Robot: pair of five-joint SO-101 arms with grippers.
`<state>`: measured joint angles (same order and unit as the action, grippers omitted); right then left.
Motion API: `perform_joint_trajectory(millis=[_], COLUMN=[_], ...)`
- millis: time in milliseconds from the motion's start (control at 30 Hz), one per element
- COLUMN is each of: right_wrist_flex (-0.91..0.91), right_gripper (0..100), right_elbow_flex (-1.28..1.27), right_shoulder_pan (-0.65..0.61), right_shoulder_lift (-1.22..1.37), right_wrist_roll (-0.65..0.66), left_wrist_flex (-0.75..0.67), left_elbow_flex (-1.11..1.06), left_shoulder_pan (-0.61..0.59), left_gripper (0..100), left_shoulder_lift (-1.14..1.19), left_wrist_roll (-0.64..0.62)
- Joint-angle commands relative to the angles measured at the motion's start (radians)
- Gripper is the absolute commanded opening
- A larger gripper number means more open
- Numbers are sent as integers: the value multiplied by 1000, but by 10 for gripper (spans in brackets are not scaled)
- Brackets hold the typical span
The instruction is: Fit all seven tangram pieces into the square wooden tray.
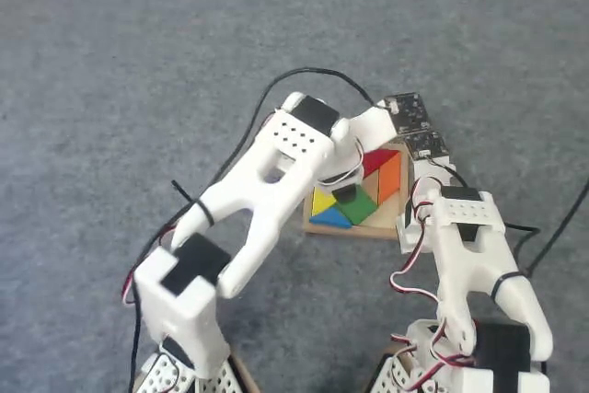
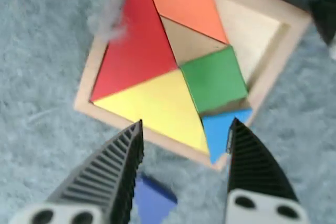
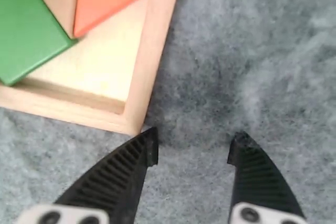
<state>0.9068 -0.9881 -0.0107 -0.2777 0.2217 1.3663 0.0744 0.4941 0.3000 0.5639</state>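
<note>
Grey carpet (image 1: 138, 89) holds the tray (image 3: 156, 51); left tool (image 2: 186, 123) and right tool (image 3: 195, 132) both apart.

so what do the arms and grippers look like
The left arm and right arm are white plastic shells with black motor blocks. A black cable loops along the left one; red, white and black wires hang on the right. The left gripper and right gripper have pointed black ribbed fingers.

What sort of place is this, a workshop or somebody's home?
Likely a small robotics test bench: a white left arm and right arm, wires loose, side by side at a grey carpeted table, with a wooden puzzle tray.
</note>
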Motion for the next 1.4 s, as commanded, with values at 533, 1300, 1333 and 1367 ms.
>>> perform_joint_trajectory(millis=[533, 1300, 1333, 1367], right_wrist_flex=[-10, -8, -8, -7], right_gripper=[231, 231, 232, 232], right_elbow_flex=[41, 43, 49, 60], right_shoulder_pan=[2, -1, -7, -24], right_shoulder_lift=[2, -4, -7, -8], right_wrist_roll=[-9, -8, -6, -6], left_wrist_flex=[-267, 44, 38, 23], left_elbow_flex=[-305, -174, -222, -275], left_shoulder_pan=[-20, -342, -404, -473], left_gripper=[242, 242, 242, 242], left_shoulder_lift=[-72, -537, -575, -601], left_wrist_roll=[60, -222, -282, -333])
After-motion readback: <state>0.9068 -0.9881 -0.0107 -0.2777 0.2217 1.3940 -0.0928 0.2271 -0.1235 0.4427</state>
